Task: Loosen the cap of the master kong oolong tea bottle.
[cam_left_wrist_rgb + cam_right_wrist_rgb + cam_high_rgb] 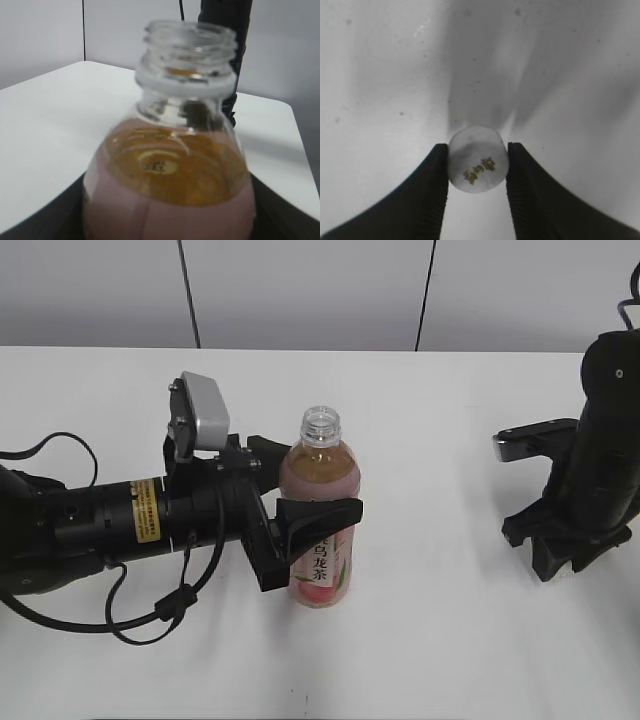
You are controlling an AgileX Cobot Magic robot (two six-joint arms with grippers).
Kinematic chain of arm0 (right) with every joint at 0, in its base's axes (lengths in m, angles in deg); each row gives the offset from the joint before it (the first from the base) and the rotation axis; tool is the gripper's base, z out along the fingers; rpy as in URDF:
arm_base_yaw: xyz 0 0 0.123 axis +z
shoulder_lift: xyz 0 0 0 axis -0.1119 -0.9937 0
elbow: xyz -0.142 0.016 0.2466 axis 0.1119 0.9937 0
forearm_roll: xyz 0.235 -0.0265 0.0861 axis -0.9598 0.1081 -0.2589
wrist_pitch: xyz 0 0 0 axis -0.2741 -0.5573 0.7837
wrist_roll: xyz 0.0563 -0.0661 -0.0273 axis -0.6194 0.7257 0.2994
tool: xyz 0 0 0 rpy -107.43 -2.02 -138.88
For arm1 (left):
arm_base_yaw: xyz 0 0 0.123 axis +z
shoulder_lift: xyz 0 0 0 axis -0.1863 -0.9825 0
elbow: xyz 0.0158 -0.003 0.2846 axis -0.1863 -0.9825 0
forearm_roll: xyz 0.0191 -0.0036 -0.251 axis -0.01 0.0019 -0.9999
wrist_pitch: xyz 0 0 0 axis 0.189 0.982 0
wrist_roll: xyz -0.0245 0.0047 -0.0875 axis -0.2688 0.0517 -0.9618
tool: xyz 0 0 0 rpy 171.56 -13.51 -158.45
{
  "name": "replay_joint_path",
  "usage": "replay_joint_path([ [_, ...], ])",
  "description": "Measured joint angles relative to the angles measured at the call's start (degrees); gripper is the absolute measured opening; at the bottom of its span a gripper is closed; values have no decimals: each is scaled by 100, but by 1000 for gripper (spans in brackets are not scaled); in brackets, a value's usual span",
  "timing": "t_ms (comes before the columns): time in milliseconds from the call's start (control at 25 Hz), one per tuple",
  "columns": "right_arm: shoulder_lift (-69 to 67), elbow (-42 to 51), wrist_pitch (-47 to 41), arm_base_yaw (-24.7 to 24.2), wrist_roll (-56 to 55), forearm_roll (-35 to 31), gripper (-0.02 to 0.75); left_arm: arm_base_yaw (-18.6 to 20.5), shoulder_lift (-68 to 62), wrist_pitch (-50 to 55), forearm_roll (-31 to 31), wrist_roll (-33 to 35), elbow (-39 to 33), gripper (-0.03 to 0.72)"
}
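Right wrist view: the right hand [477,167] gripped the cap [478,159] between its fingers, just above the table [380,75]. Well apart, the left hand [300,490] clasped the master kong oolong tea bottle [318,530], standing upright and uncapped.

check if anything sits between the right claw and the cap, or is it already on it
Nothing stands between them: the right claw is shut on the cap, low over the table. The bottle, neck bare, stands in the left claw.
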Motion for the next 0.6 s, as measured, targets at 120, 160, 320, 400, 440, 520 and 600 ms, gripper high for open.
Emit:
replay_joint_path([
  [120, 0, 6, 40, 0, 90, -65, 344, 0, 0, 0, 0, 0, 0, 458],
  [160, 0, 6, 40, 0, 103, -104, 397, 0, 0, 0, 0, 0, 0, 458],
  [320, 0, 6, -16, 0, 123, -170, 597, 0, 0, 0, 0, 0, 0, 458],
  [400, 25, 6, -149, 0, 116, -174, 590, 0, 0, 0, 0, 0, 0, 458],
  [440, 79, 6, -221, 0, 80, -174, 567, 0, 0, 0, 0, 0, 0, 458],
  [520, 329, 6, -476, 0, -4, -174, 528, 0, 0, 0, 0, 0, 0, 458],
  [600, 709, 6, -799, 0, -49, -181, 507, 0, 0, 0, 0, 0, 0, 458],
])
